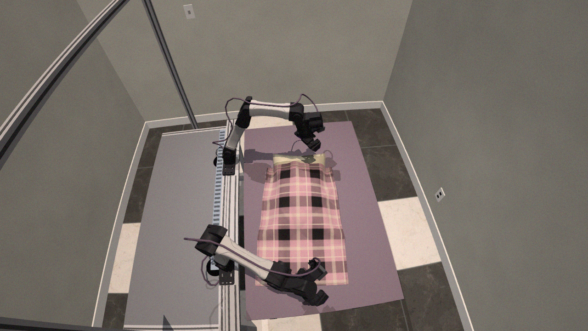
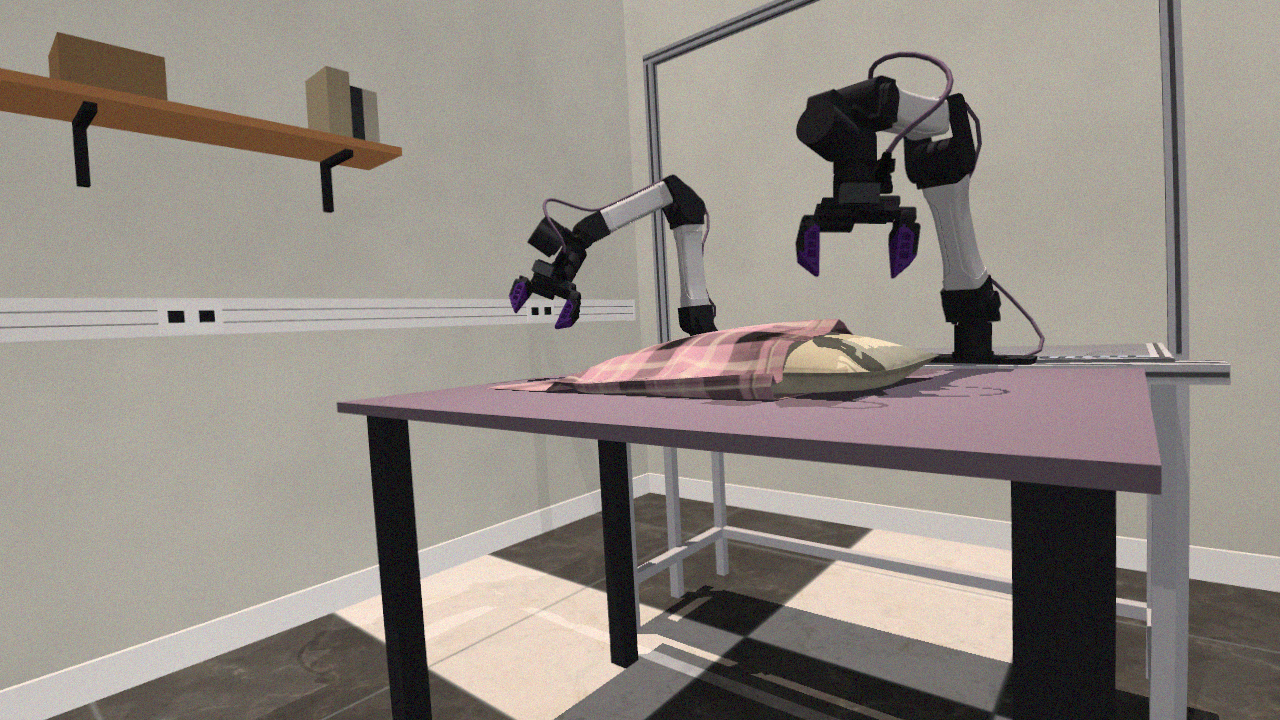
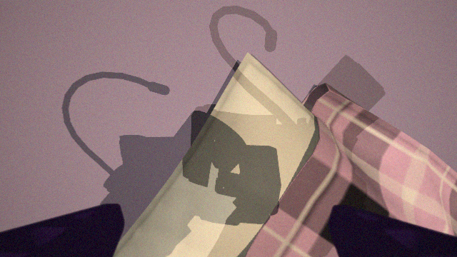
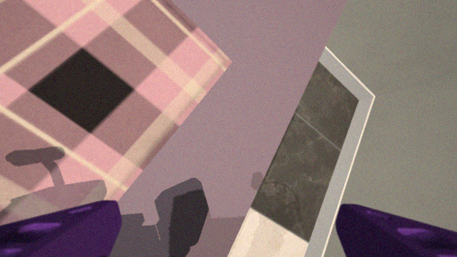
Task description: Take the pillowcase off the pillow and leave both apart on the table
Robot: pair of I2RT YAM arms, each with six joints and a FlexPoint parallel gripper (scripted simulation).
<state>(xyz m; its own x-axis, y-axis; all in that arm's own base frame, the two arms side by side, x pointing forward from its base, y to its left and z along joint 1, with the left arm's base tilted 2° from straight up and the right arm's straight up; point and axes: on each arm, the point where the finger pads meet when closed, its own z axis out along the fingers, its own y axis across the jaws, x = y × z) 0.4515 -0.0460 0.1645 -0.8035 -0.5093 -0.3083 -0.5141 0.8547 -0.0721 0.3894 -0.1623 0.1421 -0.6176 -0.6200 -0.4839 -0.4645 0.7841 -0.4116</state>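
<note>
The left gripper hangs released above the pillow's bare end — probably soft, best pinched there. Beyond, the limp pillowcase covers the rest, its closed-looking end near the right gripper — spread, gripping nothing.
</note>
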